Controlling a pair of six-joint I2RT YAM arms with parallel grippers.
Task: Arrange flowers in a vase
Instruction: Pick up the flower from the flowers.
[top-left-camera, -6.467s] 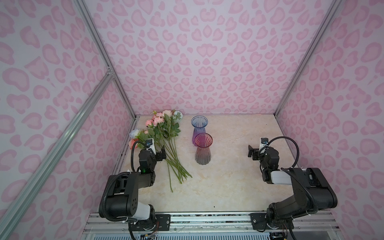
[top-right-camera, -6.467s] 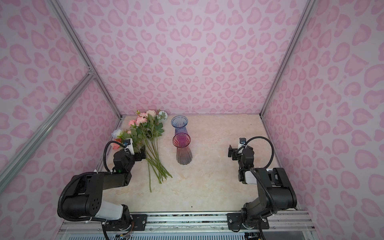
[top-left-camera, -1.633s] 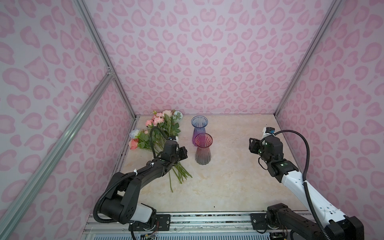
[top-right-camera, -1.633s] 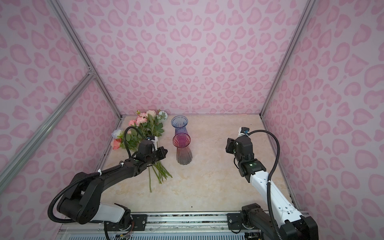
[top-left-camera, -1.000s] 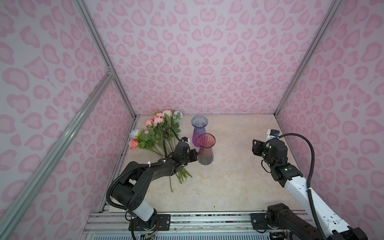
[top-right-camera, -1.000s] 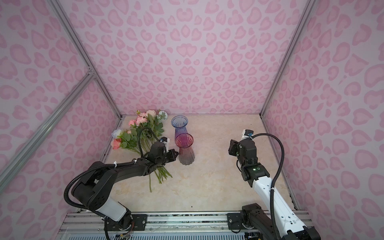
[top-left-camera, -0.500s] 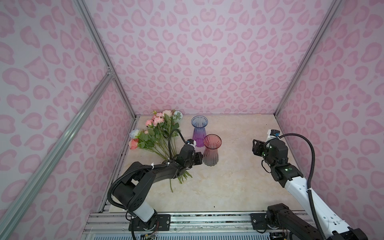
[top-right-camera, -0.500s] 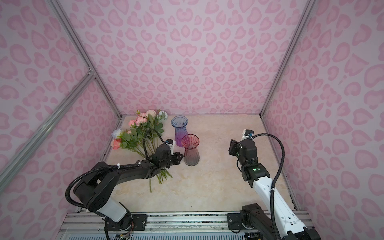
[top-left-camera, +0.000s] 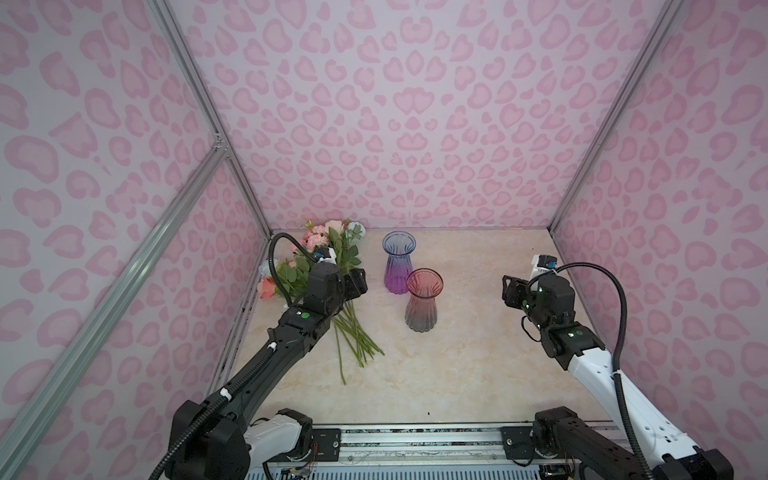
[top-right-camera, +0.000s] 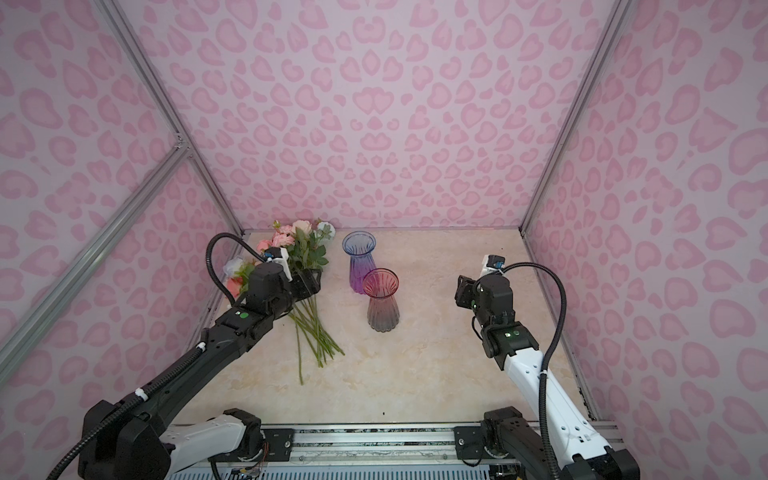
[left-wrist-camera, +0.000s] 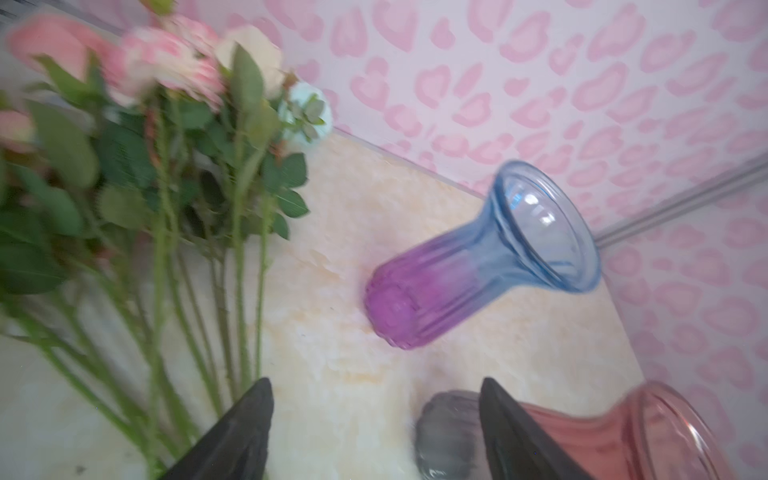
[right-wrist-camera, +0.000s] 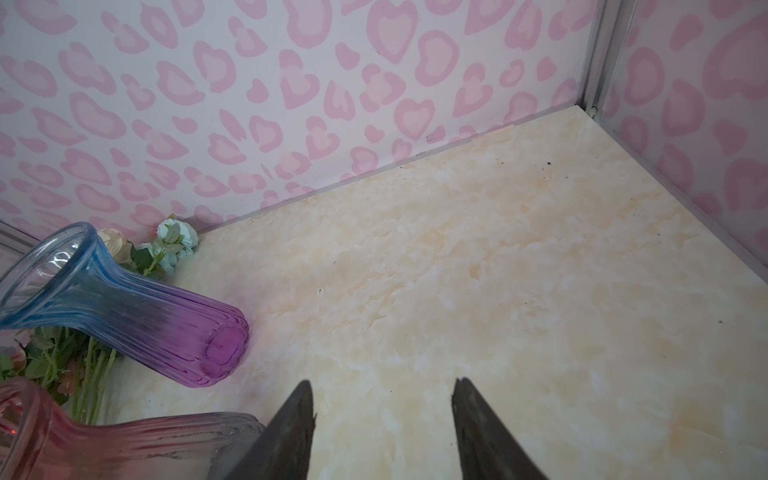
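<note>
- Because no flower stands in a vase yet, you have nearly the whole job left to do.
- Closest to you, the green stem ends lie flat on the pale stone-look table.
- A little further in, the pink-and-grey glass vase stands upright and empty near the middle of the table.
- Your left gripper hangs at the edge of the bunch, between the stems and that vase. Its jaws are wide apart and hold nothing. The left wrist view shows table and the grey base of that vase between them.
- Your right gripper waits on the right side, well apart from the vases and the bunch. Its jaws are apart too, with nothing in them.
- Just behind the pink one, the blue-and-purple glass vase stands upright and empty as well.
- Farthest away, the flowers lie in one bunch by the left wall. Their pink, coral, cream and pale blue blooms are near the back corner.
- I think your next step is to pick up one stem. The stems lie crossed and close together, so you might grab two at once.
</note>
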